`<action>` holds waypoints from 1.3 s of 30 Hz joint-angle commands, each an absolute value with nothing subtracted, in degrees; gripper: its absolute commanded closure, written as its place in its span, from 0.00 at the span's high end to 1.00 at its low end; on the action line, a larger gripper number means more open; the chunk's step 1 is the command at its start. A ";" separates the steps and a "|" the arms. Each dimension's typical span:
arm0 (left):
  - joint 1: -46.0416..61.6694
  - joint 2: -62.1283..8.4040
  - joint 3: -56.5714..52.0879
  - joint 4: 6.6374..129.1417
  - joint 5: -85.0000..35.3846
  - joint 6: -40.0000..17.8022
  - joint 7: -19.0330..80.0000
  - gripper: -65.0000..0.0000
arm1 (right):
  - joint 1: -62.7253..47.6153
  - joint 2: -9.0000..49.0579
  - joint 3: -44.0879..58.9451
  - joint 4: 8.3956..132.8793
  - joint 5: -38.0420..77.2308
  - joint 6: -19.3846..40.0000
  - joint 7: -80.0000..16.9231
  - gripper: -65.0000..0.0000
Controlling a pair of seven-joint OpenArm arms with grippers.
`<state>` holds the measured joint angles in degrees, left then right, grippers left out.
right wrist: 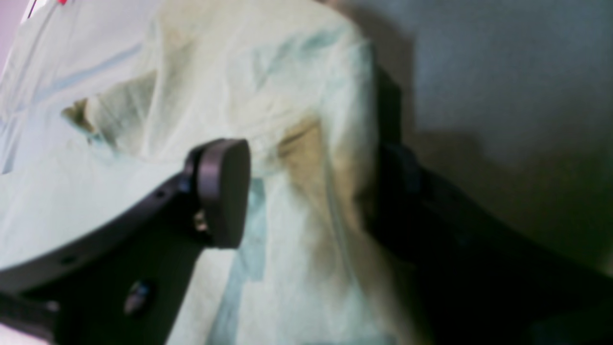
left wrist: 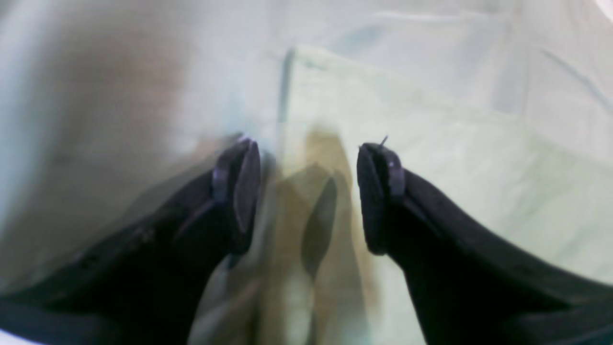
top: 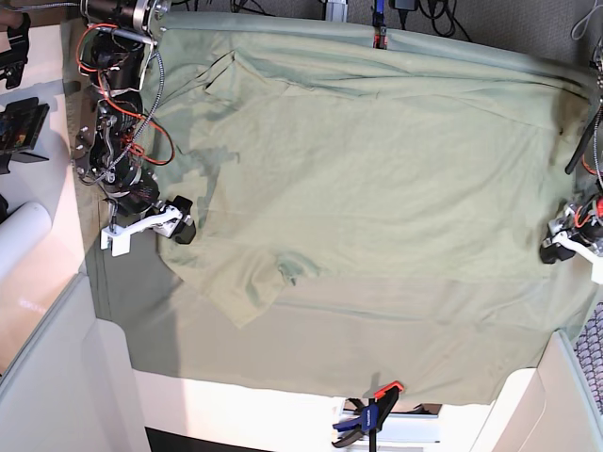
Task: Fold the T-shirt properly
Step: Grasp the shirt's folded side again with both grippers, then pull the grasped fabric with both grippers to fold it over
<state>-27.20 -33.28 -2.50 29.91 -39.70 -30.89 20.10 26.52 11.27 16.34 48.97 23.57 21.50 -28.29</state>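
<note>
The table cloth carries the T-shirt spread flat, long axis running arm to arm. The right gripper straddles its collar-side edge, jaws apart around a fabric ridge; the left gripper gapes over the hem corner

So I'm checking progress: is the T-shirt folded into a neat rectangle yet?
No, in the base view the T-shirt lies mostly spread out, with one sleeve sticking out toward the front.
</note>
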 commanded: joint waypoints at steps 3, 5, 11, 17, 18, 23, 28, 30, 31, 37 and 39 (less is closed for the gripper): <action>-28.58 -33.17 -2.37 30.44 -39.62 -33.32 22.24 0.55 | 27.42 11.90 16.38 49.50 23.09 20.99 -29.28 0.60; -28.58 -32.77 -2.37 30.48 -39.70 -35.92 23.22 0.55 | 27.42 11.92 16.38 49.50 23.18 20.99 -29.28 0.60; -28.58 -32.27 -2.37 30.48 -41.15 -36.29 23.66 0.55 | 27.46 11.92 16.38 49.50 23.16 20.99 -27.35 0.60; -28.58 -32.25 -2.37 30.48 -45.60 -40.00 26.61 0.55 | 27.92 11.88 16.38 49.50 23.14 20.97 -25.63 0.60; -28.58 -32.25 -2.37 30.48 -46.44 -40.00 26.83 0.55 | 28.08 11.90 16.38 49.50 23.16 20.99 -25.63 0.60; -28.56 -32.25 -2.37 30.48 -46.48 -40.00 26.81 0.31 | 28.21 11.88 16.38 49.50 23.11 20.99 -25.45 0.59; -28.58 -32.42 -2.37 30.48 -45.76 -40.00 25.43 0.00 | 28.23 11.92 16.38 49.50 23.14 20.99 -23.49 0.08; -28.73 -32.73 -2.37 30.48 -45.17 -40.00 24.84 0.00 | 28.23 12.01 16.38 49.52 23.11 21.04 -23.35 0.00; -28.75 -32.99 -2.37 30.48 -45.21 -40.00 24.84 0.00 | 28.21 12.12 16.38 49.63 22.96 21.04 -23.57 0.00; -27.24 -35.92 -2.37 36.62 -50.35 -40.00 31.53 0.00 | 26.68 13.72 16.38 55.96 23.53 21.10 -29.69 0.00; -24.67 -37.43 -2.37 41.91 -54.17 -40.00 34.50 0.00 | 24.23 14.52 16.38 61.19 25.08 21.30 -30.76 0.00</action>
